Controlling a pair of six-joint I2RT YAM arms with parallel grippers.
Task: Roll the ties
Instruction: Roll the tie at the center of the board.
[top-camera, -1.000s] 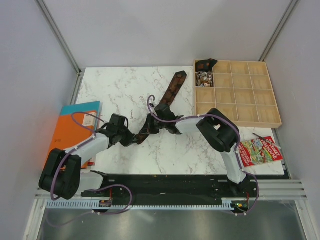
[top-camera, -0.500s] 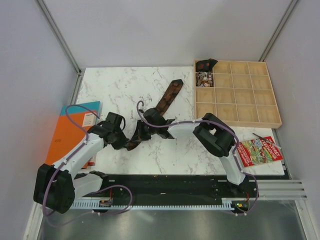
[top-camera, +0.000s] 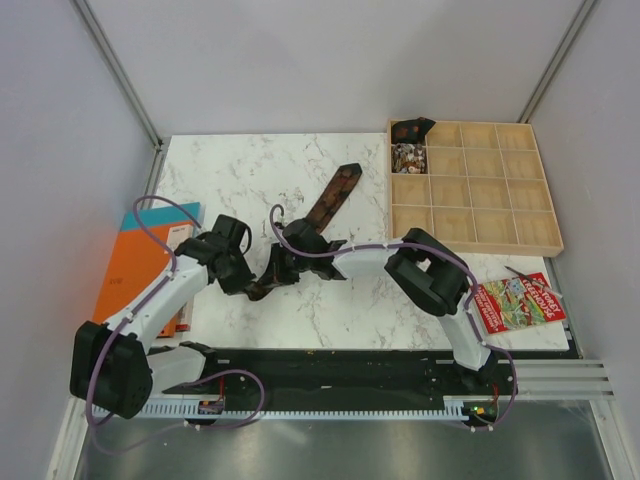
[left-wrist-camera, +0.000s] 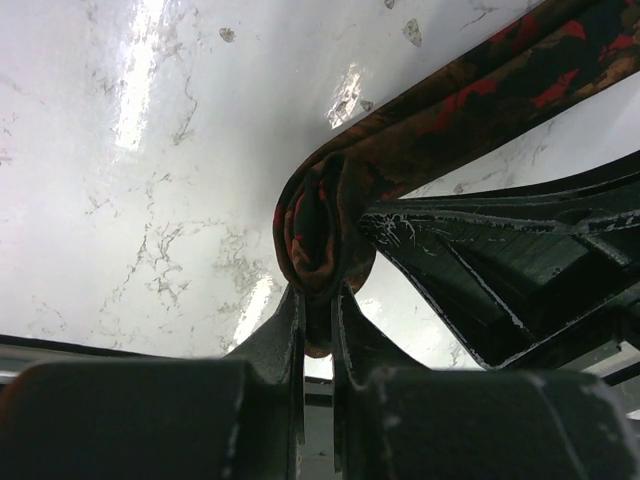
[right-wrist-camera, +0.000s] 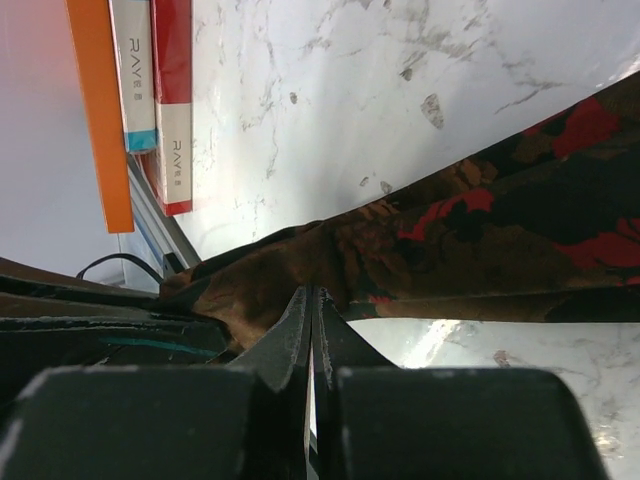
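The dark brown tie (top-camera: 330, 200) with reddish pattern lies diagonally on the marble table, pointed end at the far side, just left of the tray. Its near end is curled into a small roll (left-wrist-camera: 320, 225). My left gripper (top-camera: 247, 281) is shut on that roll, and the left wrist view shows the roll held between the fingertips (left-wrist-camera: 318, 305). My right gripper (top-camera: 275, 268) is shut on the tie's edge just beside the roll; the right wrist view shows its fingertips (right-wrist-camera: 313, 300) pinching the fabric (right-wrist-camera: 450, 235). Two rolled ties (top-camera: 409, 145) sit in the tray's far-left compartments.
A wooden compartment tray (top-camera: 500, 215) stands at the right rear. Orange and blue books (top-camera: 140, 260) lie at the table's left edge and show in the right wrist view (right-wrist-camera: 150, 90). A colourful booklet (top-camera: 520, 300) lies at the near right.
Both grippers have moved left and toward the near edge, drawing the tie with them. Its far pointed end has slid nearer, and the two grippers now sit closer together at the rolled end.
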